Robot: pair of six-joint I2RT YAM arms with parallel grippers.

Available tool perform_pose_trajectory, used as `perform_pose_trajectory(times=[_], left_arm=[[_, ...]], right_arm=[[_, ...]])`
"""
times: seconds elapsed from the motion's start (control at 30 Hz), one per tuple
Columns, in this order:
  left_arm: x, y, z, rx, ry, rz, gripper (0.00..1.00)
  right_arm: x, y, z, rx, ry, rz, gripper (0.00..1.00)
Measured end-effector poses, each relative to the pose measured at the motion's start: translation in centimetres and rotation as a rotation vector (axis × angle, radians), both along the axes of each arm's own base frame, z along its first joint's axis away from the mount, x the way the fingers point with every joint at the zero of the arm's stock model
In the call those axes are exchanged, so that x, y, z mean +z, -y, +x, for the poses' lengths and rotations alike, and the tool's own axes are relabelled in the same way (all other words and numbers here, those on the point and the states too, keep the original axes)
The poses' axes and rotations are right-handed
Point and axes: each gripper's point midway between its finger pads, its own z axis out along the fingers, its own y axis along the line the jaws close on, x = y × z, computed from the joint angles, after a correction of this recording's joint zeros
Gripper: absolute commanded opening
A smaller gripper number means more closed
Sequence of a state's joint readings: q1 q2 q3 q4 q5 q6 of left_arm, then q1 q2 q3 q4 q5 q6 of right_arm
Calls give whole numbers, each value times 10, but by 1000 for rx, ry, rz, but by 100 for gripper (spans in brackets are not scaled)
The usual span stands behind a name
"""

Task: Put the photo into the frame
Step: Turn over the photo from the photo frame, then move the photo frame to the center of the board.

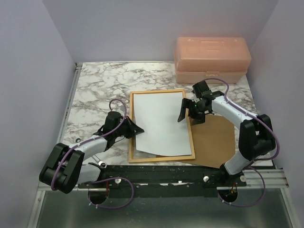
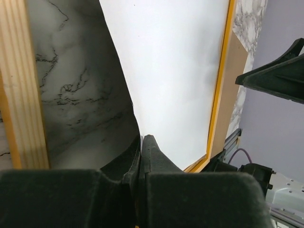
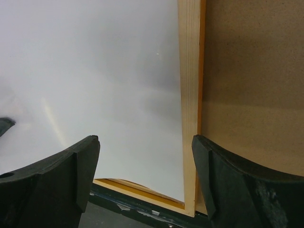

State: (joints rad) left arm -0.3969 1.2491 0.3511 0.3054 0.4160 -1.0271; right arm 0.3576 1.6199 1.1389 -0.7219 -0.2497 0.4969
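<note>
Marble-patterned tabletop [image 1: 95, 80], lilac walls [image 1: 156, 23] on three sides, pink translucent box [image 1: 211, 59] at the far right. Left arm lies low, reaching from its near-left base forward and right to the left rail of the orange wooden frame [image 1: 161, 90]. My left pincer [image 1: 137, 129] has its fingers pressed together on the left edge of the photo [image 1: 159, 123], and the wrist view shows that edge curled up off the glass with marble visible under it. Right arm has its elbow up at near right, forearm angled back-left over the brown backing board [image 1: 213, 140]. My right pincer [image 1: 190, 114] hangs spread wide above the frame's right rail, gripping nothing; the wrist view shows one finger over the photo, the other over the board. The photo lies white side up, slightly skewed within the frame, near edge bowed. The board lies flat, touching the frame's right side.
</note>
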Motion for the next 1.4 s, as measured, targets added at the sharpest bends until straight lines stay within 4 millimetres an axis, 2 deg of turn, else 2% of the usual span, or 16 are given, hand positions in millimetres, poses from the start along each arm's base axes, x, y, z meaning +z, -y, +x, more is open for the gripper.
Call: perform_pose_trajectory(times=[0.03,0.07,0.17,0.27,0.33,0.4,0.5,0.63,0.77,0.93,1.17,1.4], left_arm=[[0,0,0,-2,1,1,39],[0,0,-1,-5,3,5,48],[-2,0,-3,-18,-6,25,70],[1,-1,-4,-27,-11,70,81],[9,-4,-1,-21,0,108,85],[19,-9,1,-13,18,149,92],[36,-20,7,19,45,222,97],[55,-43,12,86,60,344,97],[59,-65,6,130,45,450,97],[65,-81,-3,146,45,515,97],[75,-87,-14,146,68,516,97],[71,-86,-20,141,67,497,97]], right_arm=[[-2,1,0,-1,-4,-2,86],[-5,1,-1,-2,-10,-5,87],[-13,3,-3,-4,-26,-11,87],[-23,5,-8,-5,-50,-20,87],[-29,5,-10,-5,-67,-26,87],[-35,6,-11,-5,-77,-29,87],[-42,6,-15,-3,-93,-28,87],[-49,3,-19,1,-112,-11,87],[-48,-2,-20,-2,-114,9,87],[-48,-15,-21,12,-117,31,87],[-47,-53,-21,62,-140,70,87],[-44,-107,-11,119,-145,117,87]])
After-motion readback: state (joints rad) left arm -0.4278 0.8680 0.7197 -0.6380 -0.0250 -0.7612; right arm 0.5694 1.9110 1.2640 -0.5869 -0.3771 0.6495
